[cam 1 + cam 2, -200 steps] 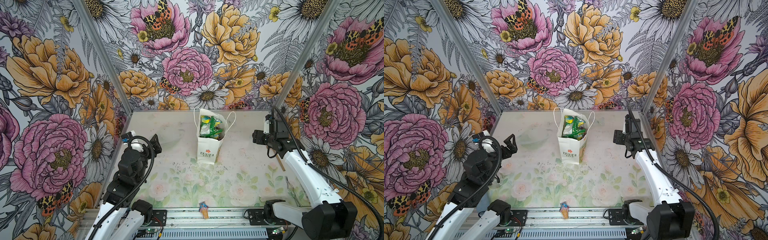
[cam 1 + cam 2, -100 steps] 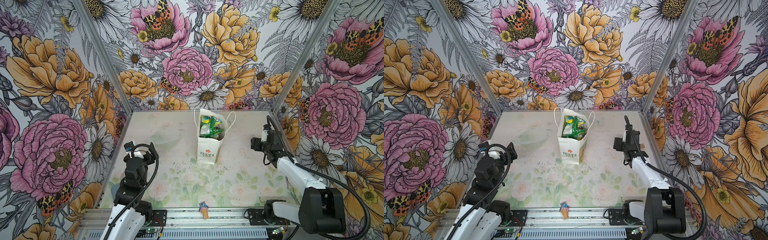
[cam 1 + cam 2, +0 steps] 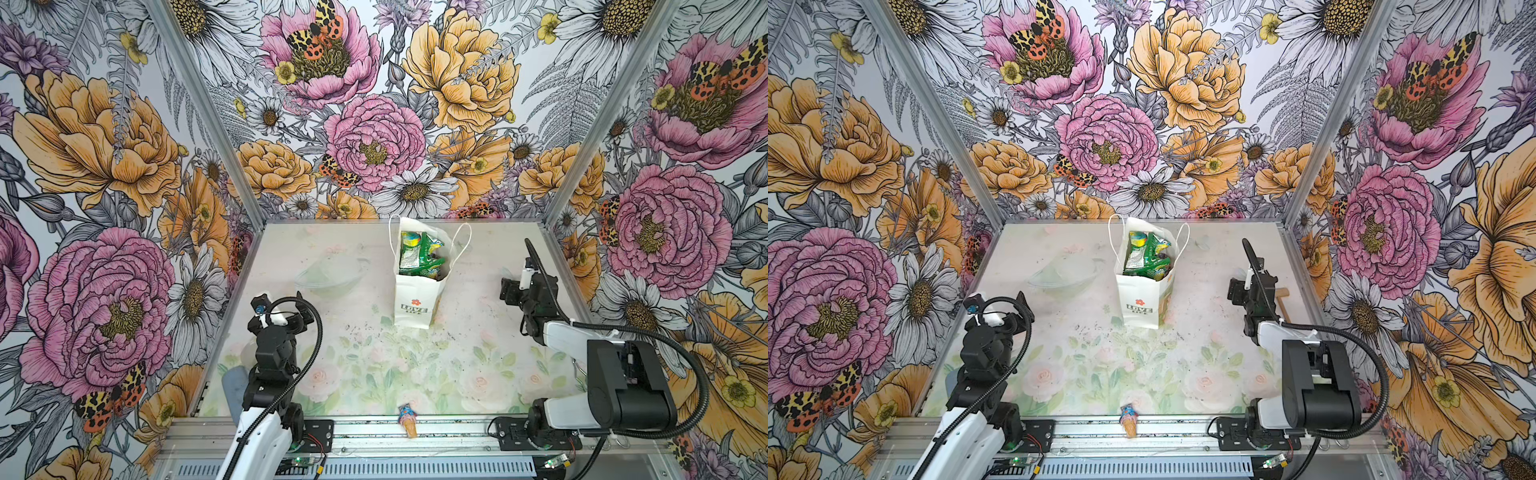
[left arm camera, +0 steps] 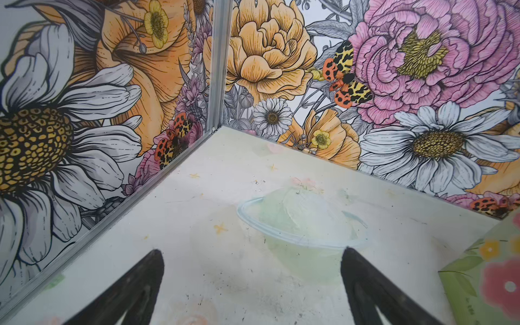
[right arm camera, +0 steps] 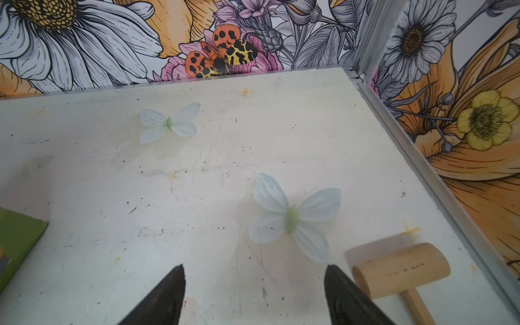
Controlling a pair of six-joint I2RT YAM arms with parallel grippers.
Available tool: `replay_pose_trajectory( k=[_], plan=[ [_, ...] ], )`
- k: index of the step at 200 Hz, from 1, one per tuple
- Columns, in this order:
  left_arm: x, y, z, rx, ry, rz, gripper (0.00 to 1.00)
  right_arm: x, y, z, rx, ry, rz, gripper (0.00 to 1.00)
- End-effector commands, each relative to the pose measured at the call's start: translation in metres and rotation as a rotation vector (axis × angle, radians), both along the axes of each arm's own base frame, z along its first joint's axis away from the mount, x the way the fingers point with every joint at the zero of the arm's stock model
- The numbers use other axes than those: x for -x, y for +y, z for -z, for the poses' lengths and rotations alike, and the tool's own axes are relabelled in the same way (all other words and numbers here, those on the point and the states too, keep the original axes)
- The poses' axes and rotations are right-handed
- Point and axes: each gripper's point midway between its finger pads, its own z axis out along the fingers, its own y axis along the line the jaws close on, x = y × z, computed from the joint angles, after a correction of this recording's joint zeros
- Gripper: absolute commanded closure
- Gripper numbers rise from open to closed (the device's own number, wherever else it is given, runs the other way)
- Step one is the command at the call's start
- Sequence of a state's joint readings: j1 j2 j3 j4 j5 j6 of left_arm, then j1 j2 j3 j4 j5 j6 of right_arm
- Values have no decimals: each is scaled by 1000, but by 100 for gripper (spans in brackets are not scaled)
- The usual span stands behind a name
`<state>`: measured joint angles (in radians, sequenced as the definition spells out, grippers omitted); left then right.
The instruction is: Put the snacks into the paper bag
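The white paper bag point(image 3: 415, 301) point(image 3: 1142, 301) stands upright at the middle back of the table in both top views. Green and yellow snacks point(image 3: 419, 253) point(image 3: 1146, 255) fill its open mouth. My left gripper point(image 4: 251, 250) point(image 3: 291, 309) is open and empty, well above the table to the bag's left; a floral side of the bag point(image 4: 484, 281) shows at the edge of the left wrist view. My right gripper point(image 5: 254, 266) point(image 3: 513, 286) is open and empty, well to the right of the bag, whose green edge point(image 5: 17, 239) shows in the right wrist view.
A wooden mallet point(image 5: 399, 270) point(image 3: 1282, 297) lies beside the right gripper near the right wall. A small ice-cream-cone trinket point(image 3: 407, 417) point(image 3: 1128, 419) rests on the front rail. A pale bowl-like shape point(image 4: 301, 225) sits ahead of the left gripper. Floral walls enclose three sides.
Both arms have drawn back toward the front and folded lower. The right gripper's fingers have spread a little wider. The bag and its contents have not moved.
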<state>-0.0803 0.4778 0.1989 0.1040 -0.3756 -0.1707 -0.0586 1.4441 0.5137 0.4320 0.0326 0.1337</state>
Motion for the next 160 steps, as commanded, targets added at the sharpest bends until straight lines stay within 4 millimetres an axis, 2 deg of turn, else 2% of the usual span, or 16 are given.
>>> replay_pose_trajectory(
  k=[1,26,65,76,146,150,160],
  plan=[
    [-4,5,-12,-55,-95,-4,1,-20,-16,-18,32,-92,76,21],
    [-5,10,-2,-87,-88,-3,1,-27,-2,-16,72,-76,27,22],
    [-6,18,11,-104,-96,-9,1,-14,1,-21,78,-168,15,21],
    [-7,18,13,-102,-91,-2,1,-9,3,-17,78,-190,1,20],
    [-41,0,23,-115,-31,140,1,-8,6,-14,79,-200,-16,18],
    [-43,0,23,-118,-25,147,1,-8,6,-14,80,-200,-15,17],
    [-49,-1,25,-116,-9,152,1,-8,6,-15,79,-203,-16,7]
  ],
)
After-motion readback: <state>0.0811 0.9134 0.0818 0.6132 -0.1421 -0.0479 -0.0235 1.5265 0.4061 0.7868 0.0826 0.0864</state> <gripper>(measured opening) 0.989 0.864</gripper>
